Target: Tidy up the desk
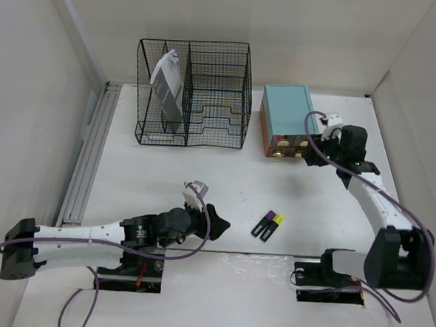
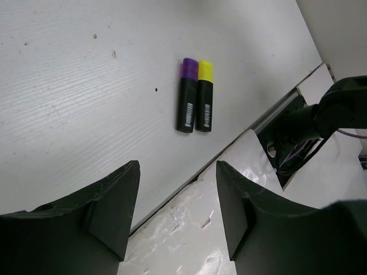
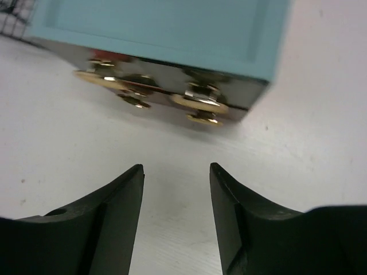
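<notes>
Desk [image 1: 203,170]: white top fills the top view, arm bases at its near edge
Left gripper [image 2: 178,172]: jaws partly apart, nothing between them, above bare desk short of the highlighters
Highlighters: purple-capped highlighter [image 2: 186,94] and yellow-capped highlighter [image 2: 204,96] lying side by side, touching, mid-desk
Right gripper [image 3: 176,172]: jaws apart, holding nothing, just in front of the brass knobs [image 3: 200,103] on the teal drawer box [image 3: 160,28]
Rack [image 1: 192,95]: black wire mesh, far side, left of the box, grey packet [image 1: 169,86] standing in a left compartment

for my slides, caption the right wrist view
Open right gripper facing the brass-knobbed front of a small teal drawer box
</notes>
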Available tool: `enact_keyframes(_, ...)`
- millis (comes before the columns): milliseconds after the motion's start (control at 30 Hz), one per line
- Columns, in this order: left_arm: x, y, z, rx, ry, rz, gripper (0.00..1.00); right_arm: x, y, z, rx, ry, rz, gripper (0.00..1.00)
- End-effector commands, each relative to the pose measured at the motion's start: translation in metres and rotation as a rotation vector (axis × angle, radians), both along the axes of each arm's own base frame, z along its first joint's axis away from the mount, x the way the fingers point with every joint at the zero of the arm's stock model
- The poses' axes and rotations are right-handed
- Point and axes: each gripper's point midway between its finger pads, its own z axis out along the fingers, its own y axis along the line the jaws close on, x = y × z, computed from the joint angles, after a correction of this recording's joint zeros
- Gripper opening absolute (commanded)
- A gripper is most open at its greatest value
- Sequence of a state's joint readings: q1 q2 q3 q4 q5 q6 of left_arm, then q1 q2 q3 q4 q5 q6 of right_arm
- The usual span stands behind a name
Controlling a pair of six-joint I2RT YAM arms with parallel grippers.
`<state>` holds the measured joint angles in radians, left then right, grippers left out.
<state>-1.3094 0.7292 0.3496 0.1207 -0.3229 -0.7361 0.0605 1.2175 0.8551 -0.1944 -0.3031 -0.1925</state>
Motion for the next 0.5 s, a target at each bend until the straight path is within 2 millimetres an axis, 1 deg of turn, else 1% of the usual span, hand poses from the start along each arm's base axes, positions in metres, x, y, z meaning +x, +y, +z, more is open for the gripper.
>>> enact_keyframes(0, 0.000, -0.011, 0.028, -0.081, -0.031, -0.021, 0.52, 0.006, -0.003, 0.007, 0.361, 0.125, -0.100, 0.55)
enact_keyframes(33, 0.000, -0.011, 0.028, -0.081, -0.031, -0.021, 0.52, 0.009, -0.008, -0.004, 0.397, 0.165, -0.110, 0.55)
enact_keyframes(67, 0.000, -0.011, 0.028, -0.081, -0.031, -0.021, 0.52, 0.009, -0.011, -0.008, 0.429, 0.189, -0.107, 0.55)
enact_keyframes(133, 0.000, -0.011, 0.028, -0.081, -0.031, -0.021, 0.52, 0.014, -0.014, -0.012, 0.456, 0.199, -0.121, 0.55)
enact_keyframes(167, 0.000, -0.011, 0.028, -0.081, -0.031, -0.021, 0.52, 0.014, -0.013, -0.018, 0.470, 0.209, -0.131, 0.55)
enact_keyframes(200, 0.000, -0.011, 0.028, -0.081, -0.031, -0.021, 0.52, 0.019, -0.015, -0.019, 0.492, 0.192, -0.129, 0.55)
enact_keyframes(233, 0.000, -0.011, 0.028, -0.081, -0.031, -0.021, 0.52, 0.020, -0.015, -0.020, 0.526, 0.201, -0.136, 0.55)
enact_keyframes(267, 0.000, -0.011, 0.026, -0.072, -0.029, -0.021, 0.52, 0.023, -0.014, -0.026, 0.541, 0.215, -0.136, 0.57)
enact_keyframes(300, 0.000, -0.011, 0.026, -0.072, -0.029, -0.021, 0.52, 0.028, -0.013, -0.025, 0.554, 0.202, -0.128, 0.57)
enact_keyframes(367, 0.002, -0.012, 0.028, -0.082, -0.034, -0.012, 0.51, 0.034, -0.012, -0.030, 0.586, 0.216, -0.147, 0.57)
enact_keyframes(400, 0.002, -0.012, 0.026, -0.073, -0.032, -0.012, 0.51, 0.037, -0.012, -0.041, 0.597, 0.238, -0.157, 0.57)
enact_keyframes(467, 0.002, -0.012, 0.026, -0.073, -0.032, -0.012, 0.51, 0.042, -0.014, -0.052, 0.610, 0.258, -0.185, 0.59)
